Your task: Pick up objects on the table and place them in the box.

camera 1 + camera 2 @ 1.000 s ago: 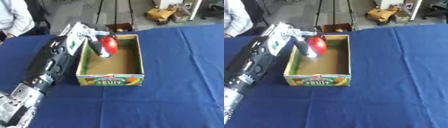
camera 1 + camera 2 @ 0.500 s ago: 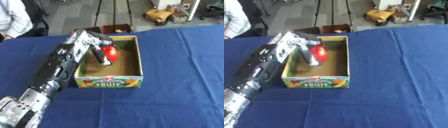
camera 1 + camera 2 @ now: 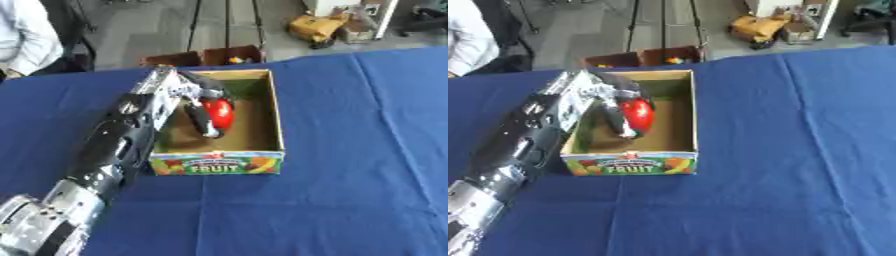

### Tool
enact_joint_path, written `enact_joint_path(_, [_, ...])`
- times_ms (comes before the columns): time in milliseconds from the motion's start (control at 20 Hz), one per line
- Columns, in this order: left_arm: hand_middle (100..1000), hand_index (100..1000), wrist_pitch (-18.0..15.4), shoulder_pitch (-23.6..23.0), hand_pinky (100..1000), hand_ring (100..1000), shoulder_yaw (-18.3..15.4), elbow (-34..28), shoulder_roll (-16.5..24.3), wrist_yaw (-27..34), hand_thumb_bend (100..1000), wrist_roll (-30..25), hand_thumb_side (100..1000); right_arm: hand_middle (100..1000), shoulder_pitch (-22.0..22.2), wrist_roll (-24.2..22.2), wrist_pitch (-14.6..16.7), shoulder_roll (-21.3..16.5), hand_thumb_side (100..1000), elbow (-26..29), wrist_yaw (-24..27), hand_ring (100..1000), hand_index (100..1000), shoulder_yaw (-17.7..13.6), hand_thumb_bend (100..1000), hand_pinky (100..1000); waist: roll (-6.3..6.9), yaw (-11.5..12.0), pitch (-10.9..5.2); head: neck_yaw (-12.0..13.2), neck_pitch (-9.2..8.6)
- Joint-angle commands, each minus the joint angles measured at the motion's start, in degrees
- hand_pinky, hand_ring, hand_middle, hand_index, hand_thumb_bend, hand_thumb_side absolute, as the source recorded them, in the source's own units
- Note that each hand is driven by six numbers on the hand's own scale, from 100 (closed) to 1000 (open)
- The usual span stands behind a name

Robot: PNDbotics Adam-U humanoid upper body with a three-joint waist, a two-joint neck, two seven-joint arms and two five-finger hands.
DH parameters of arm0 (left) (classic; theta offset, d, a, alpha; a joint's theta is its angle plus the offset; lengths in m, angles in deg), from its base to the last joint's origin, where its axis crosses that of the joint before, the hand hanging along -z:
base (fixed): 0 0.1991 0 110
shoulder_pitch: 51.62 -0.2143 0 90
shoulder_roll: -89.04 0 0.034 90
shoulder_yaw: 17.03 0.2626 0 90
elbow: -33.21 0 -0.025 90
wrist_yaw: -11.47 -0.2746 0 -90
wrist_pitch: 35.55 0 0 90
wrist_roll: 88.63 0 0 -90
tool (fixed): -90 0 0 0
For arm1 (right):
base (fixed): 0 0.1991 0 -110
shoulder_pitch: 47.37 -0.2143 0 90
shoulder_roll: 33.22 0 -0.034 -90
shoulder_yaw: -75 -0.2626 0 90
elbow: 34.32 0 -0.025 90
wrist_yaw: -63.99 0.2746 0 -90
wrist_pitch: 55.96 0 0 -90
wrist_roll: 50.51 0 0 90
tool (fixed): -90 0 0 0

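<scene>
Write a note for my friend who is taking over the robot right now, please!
Left robot hand: reaching into the fruit box, fingers curled round a red apple. It is not let go yet.
Right robot hand: not in view.
The apple is inside the box, low over the bottom; whether it touches cannot be told.
Done: apple picked up and brought into the box.
Left: open the hand, pull the arm out. No other things show on the blue table.
</scene>
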Motion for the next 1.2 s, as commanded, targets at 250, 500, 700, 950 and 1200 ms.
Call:
enact_joint_path(250, [888,901,-12.47,0.83,1000,1000,-0.65,0.35,0.13,0.79,100,-9.76,725,559,-0.37,0.30,-0.07,-0.69,826,0.86,0.30,787,790,-0.05,100,755,-0.40,0.00,-0.92,-0.18,-0.28])
enact_joint_path(500, [907,981,-12.52,0.73,1000,1000,-0.83,-1.56,0.08,4.92,100,-9.76,787,558,-0.23,0.23,-0.13,-0.65,825,0.86,0.34,787,790,-0.02,100,755,-0.53,0.25,-1.05,-0.31,-0.11])
enact_joint_path(700, [912,992,-11.39,0.91,1000,1000,-1.53,-7.33,0.54,9.26,100,-9.76,752,558,-0.11,0.18,-0.17,-0.59,825,0.86,0.40,788,789,-0.02,100,755,-0.63,0.49,-1.16,-0.42,0.02])
enact_joint_path(950, [899,989,-8.74,0.89,1000,1000,-2.01,-16.40,2.04,16.59,100,-9.76,702,558,0.12,0.27,-0.20,-0.63,824,0.86,0.34,788,789,-0.12,100,755,-0.68,0.98,-1.33,-0.74,0.43])
enact_joint_path(1200, [853,960,-5.19,-0.63,1000,959,-3.30,-27.45,4.57,24.61,100,-8.68,725,558,0.24,0.61,-0.19,-0.68,824,0.86,0.12,789,789,-0.37,100,755,-0.90,1.72,-1.29,-1.44,0.78])
